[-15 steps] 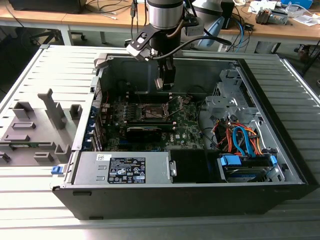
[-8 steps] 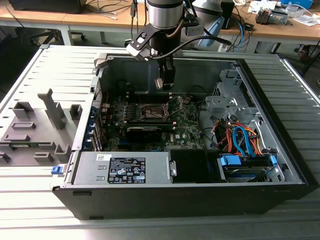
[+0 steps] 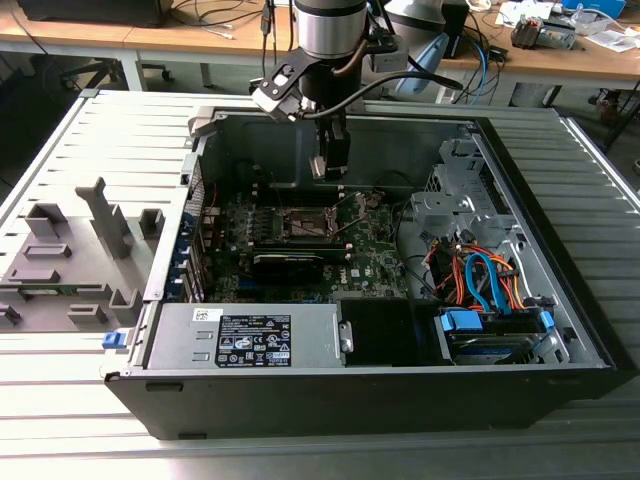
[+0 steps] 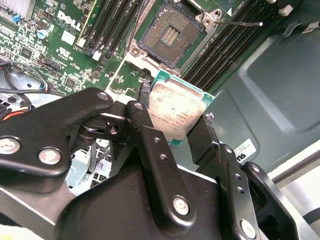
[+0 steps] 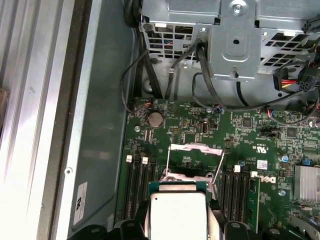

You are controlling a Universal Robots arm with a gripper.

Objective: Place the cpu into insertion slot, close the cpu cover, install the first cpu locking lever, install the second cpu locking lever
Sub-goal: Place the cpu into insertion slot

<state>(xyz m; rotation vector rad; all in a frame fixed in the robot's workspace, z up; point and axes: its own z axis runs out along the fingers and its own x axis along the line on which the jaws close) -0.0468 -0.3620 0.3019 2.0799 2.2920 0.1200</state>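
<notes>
The gripper [image 3: 330, 165] grasps the cpu [image 4: 175, 110] and holds it in the air inside the case, just short of the empty socket [image 4: 170, 35]. No step is done: the cover [image 5: 196, 148] stands open and a lever [image 4: 240, 23] is unlatched.

cpu [image 4: 175, 111]: one
gripper [image 4: 175, 126]: one, with two fingers [image 4: 150, 142]
insertion slot [image 4: 170, 35]: one
cpu cover [image 5: 195, 148]: one
robot arm [image 3: 330, 30]: one
computer case [image 3: 400, 400]: one
motherboard [image 5: 200, 125]: one
power supply [image 3: 245, 335]: one
coin battery [image 5: 155, 118]: one
heat sink [image 5: 306, 182]: one
table [image 3: 100, 130]: one
</notes>
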